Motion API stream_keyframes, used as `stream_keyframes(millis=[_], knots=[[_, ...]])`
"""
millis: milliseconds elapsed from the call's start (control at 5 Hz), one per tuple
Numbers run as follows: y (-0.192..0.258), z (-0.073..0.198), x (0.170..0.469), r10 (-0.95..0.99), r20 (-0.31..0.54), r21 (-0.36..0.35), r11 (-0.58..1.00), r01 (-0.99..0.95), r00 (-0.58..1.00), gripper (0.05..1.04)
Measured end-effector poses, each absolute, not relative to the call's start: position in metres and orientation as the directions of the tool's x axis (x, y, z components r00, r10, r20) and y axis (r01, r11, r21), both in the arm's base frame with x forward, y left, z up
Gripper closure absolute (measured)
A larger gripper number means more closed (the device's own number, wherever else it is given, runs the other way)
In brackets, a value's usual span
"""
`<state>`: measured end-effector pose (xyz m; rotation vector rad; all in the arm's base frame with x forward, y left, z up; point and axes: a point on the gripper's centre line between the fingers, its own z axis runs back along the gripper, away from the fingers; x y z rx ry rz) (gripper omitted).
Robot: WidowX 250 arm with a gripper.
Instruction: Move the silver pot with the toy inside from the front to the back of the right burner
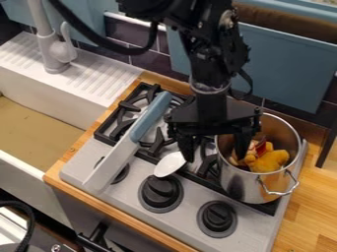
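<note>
A toy kitchen is filling the view, with a grey stove top (187,231) sitting in a wooden counter (309,216). Dark tiles (131,33) and blue-grey panels (289,69) are lining the wall behind. Off the stove's left end, a white sink (23,170) is showing its tan basin floor, its ribbed drainboard and a pale faucet (47,47) rising at the back. Three black knobs (160,193) are running along the stove's front edge, the leftmost partly hidden by a knife (111,158). That knife is lying slantwise over the left part of the stove, its blue handle towards the back and its pale blade reaching near the front left corner.

A metal pot (253,184) is standing at the stove's right end, holding a yellow plush toy (268,160) (something red and white is peeking out beside it). A white spoon (170,164) is resting between the middle knob and the pot, its bowl towards the front edge.

The black arm is coming in from the top, bending down over the stove. The gripper (215,152) is pointing downward with its fingers spread apart, one hanging just beside the spoon, the other over the pot's opening; whether either is touching anything is unclear.
</note>
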<state>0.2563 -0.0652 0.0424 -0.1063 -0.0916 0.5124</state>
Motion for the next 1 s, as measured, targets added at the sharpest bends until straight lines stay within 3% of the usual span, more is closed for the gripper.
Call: stream_keyframes(millis=[200,600,800,1000], knots=[[-0.0641,0.0332,0.2547,0.494,0.040,-0.087,0.867,-0.490,0.868,0.135],[-0.0655,0.0317,0.2564,0.452,0.072,-0.076,0.891,-0.447,0.889,0.688],[-0.0655,0.0317,0.2554,0.445,0.066,-0.074,0.895,-0.441,0.893,0.911],[-0.0639,0.0324,0.2564,0.436,0.070,-0.074,0.899,-0.431,0.897,1.018]])
